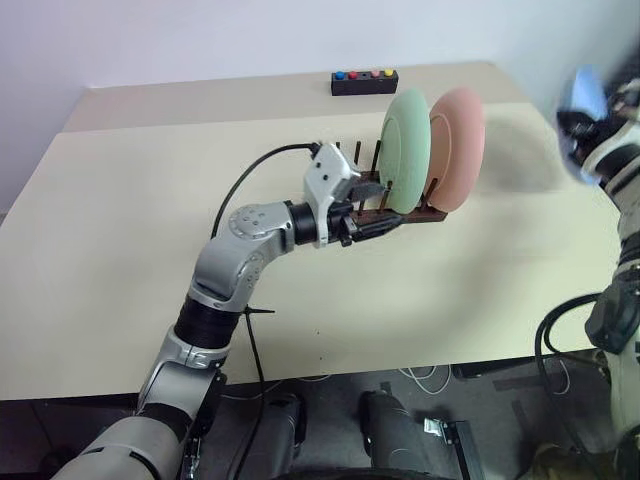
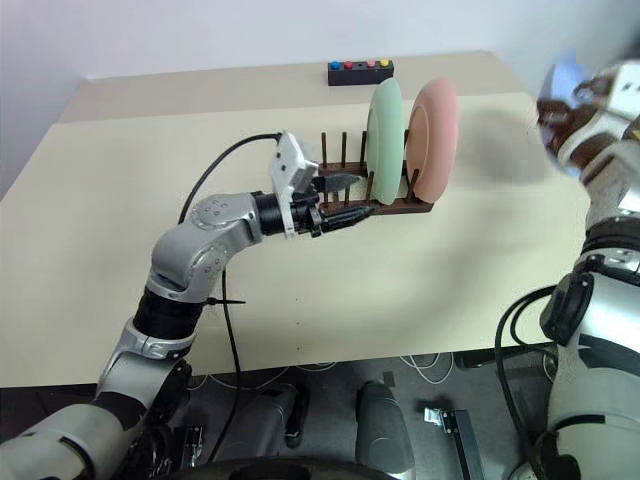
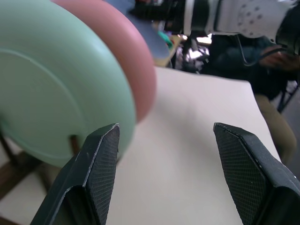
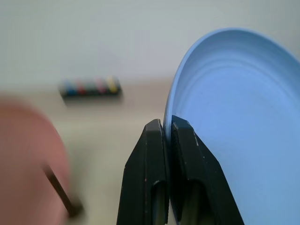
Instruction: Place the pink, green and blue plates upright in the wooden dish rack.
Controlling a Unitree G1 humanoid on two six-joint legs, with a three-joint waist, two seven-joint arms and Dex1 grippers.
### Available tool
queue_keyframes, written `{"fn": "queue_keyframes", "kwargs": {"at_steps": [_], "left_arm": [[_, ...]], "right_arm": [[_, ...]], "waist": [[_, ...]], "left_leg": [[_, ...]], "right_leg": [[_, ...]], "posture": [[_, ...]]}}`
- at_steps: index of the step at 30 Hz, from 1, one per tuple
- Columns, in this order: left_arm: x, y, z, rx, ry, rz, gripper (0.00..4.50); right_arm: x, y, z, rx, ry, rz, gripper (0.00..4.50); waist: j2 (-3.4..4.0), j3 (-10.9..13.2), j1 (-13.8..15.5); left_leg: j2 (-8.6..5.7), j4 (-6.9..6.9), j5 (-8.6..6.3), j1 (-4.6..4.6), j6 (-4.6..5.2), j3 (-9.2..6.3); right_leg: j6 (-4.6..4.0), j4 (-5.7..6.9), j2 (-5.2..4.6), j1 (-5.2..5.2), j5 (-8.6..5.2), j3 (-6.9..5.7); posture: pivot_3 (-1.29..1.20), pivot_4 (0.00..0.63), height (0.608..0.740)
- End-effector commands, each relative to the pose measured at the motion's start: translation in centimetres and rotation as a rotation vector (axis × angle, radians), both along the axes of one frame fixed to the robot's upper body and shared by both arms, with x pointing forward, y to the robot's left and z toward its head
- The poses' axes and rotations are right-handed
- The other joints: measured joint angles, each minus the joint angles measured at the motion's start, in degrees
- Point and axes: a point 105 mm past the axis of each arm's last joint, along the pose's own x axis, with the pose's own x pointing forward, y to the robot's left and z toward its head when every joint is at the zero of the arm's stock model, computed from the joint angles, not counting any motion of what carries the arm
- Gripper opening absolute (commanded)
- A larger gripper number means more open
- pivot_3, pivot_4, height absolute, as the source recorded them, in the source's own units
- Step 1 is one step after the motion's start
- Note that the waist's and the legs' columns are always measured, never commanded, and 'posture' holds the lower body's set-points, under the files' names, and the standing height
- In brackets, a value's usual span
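Pinching the blue plate (image 4: 234,122) by its rim, the right claw (image 4: 168,136) sits at the right edge of the head views, well apart from the wooden dish rack (image 1: 400,200) at the centre of the bench (image 1: 150,250). Its two fingers are clamped together on the thin edge, one on each face, as the right wrist view shows. The plate looks rigid, light and smooth, probably plastic; a rim grip is likely the only workable hold, though a slick surface may let it pivot between the pads. Green plate (image 1: 405,150) and pink plate (image 1: 458,148) stand upright side by side at the right end of the rack, the pink one outermost. Free pegs remain at the rack's left end, nearest the left claw (image 2: 345,200). That claw reaches from the lower left of the frame, its fingers apart and empty, close beside the rack's left end, one finger (image 3: 101,168) near the green plate's lower edge. A small black box with coloured buttons (image 1: 365,82) lies near the bench's far edge, upper centre.
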Motion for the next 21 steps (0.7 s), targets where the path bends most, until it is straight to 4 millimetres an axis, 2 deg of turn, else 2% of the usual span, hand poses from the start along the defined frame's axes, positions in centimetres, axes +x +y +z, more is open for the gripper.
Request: {"fn": "queue_keyframes", "kwargs": {"at_steps": [1,7,10,14,17,21], "left_arm": [[-0.7,1.1,1.9,-0.067,-0.055,-0.016,3.28],[-0.6,3.8,1.6,-0.055,-0.077,0.017,3.28],[-0.6,6.0,1.4,-0.033,-0.083,0.046,3.28],[-0.7,8.0,1.0,-0.014,-0.087,0.089,3.28],[-0.9,8.8,0.7,-0.008,-0.083,0.104,3.28],[-0.9,10.6,0.6,0.008,-0.087,0.155,3.28]], "right_arm": [[-2.1,2.4,5.9,0.077,-0.247,0.145,0.02],[-5.9,8.1,11.4,0.218,-0.459,0.494,0.02],[-8.1,12.0,12.7,0.305,-0.514,0.717,0.02],[-9.7,15.5,12.9,0.359,-0.538,0.878,0.02],[-10.3,17.0,12.5,0.379,-0.515,0.965,0.02],[-9.9,18.5,10.8,0.519,-0.411,1.094,0.02]], "waist": [[-0.01,0.00,0.06],[0.00,0.00,0.02],[0.03,-0.02,-0.29],[0.04,-0.02,-0.17],[0.04,-0.02,0.38],[0.01,-0.04,0.12]], "left_leg": [[0.00,0.00,0.00,0.00,0.00,0.00],[0.00,-0.01,0.00,-0.02,0.00,-0.04],[0.02,-0.02,-0.01,-0.02,0.02,-0.04],[0.04,-0.03,-0.07,-0.01,0.12,-0.10],[0.00,0.01,-0.12,-0.04,0.21,-0.11],[-0.02,0.01,-0.12,-0.06,0.21,-0.14]], "right_leg": [[0.00,0.00,0.00,0.00,0.00,0.00],[0.00,0.03,0.00,-0.04,0.00,0.00],[0.00,0.06,0.01,-0.08,0.00,0.04],[-0.01,0.08,0.02,-0.10,0.00,0.04],[-0.01,0.07,-0.01,-0.09,0.01,0.02],[-0.01,0.06,-0.03,-0.09,0.01,0.00]], "posture": [[0.00,0.150,0.740],[0.00,0.150,0.740],[0.00,0.150,0.740],[0.00,0.150,0.740],[0.00,0.150,0.740],[0.00,0.150,0.740]]}}
